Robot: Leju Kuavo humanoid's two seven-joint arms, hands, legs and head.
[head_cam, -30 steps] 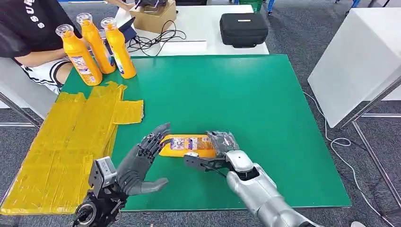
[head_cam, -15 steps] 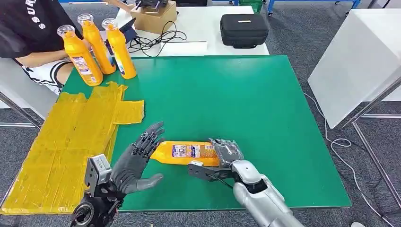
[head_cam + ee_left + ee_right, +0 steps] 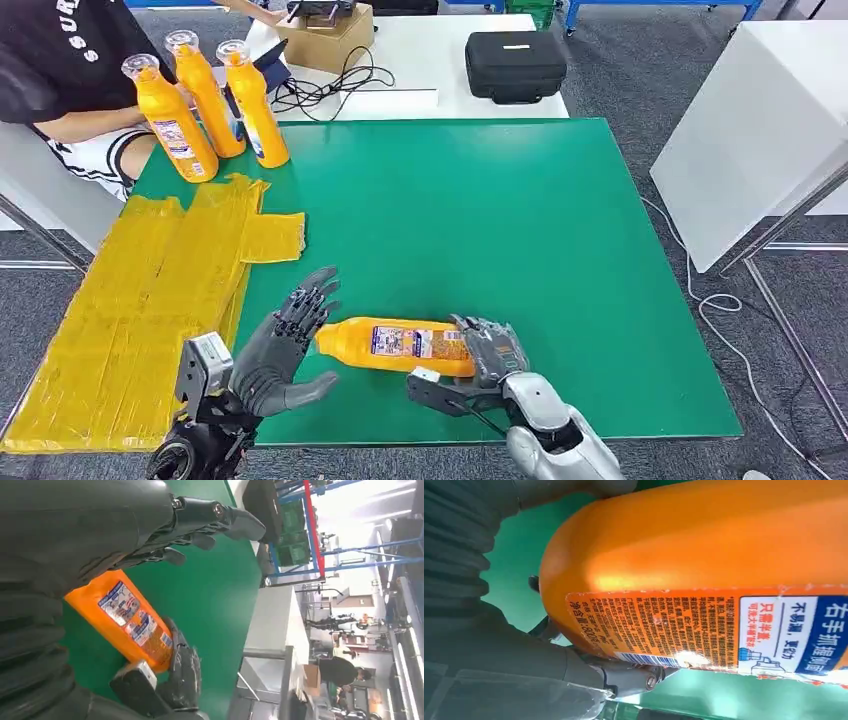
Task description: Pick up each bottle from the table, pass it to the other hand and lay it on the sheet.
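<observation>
Head view: right hand (image 3: 488, 352) fingers wrapped round base of orange bottle (image 3: 395, 343), held sideways over near table (image 3: 560, 220) edge. Left hand (image 3: 283, 343) fingers spread at neck end, not gripping. Risk: early release drops bottle short of yellow sheet (image 3: 130, 300), far left.

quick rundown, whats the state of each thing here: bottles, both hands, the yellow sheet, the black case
held bottle: on its side, gripped at its base by the right hand
right hand: closed around the bottle's base
left hand: fingers spread, at the bottle's neck end, not gripping
three bottles: upright at the table's far left corner
yellow sheet: spread flat, no bottle on it
black case: closed
</observation>
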